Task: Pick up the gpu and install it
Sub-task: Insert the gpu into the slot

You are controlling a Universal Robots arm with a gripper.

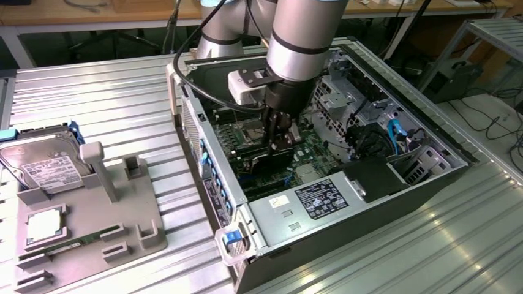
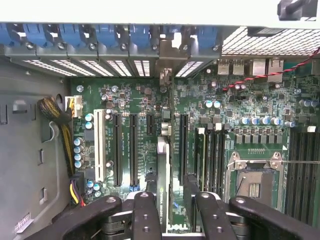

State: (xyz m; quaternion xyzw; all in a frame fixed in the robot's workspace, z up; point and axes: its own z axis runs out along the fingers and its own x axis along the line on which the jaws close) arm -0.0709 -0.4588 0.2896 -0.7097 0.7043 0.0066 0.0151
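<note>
Wrist view: gripper (image 2: pixel 170 210) partly closed, fingers (image 2: pixel 145 215) closing around gpu (image 2: pixel 162 175) on edge, card standing upright over green motherboard (image 2: pixel 130 105) inside computer case (image 1: pixel 392 208).

Slot rows (image 2: pixel 125 150) open; gpu (image 2: pixel 162 170) fills centre; cables (image 2: pixel 60 120) crowd case wall

place: robotics lab | cues: ribbed metal bench (image 1: pixel 122 92); open PC case (image 1: pixel 327 184); floor cables (image 1: pixel 498 125)
</note>
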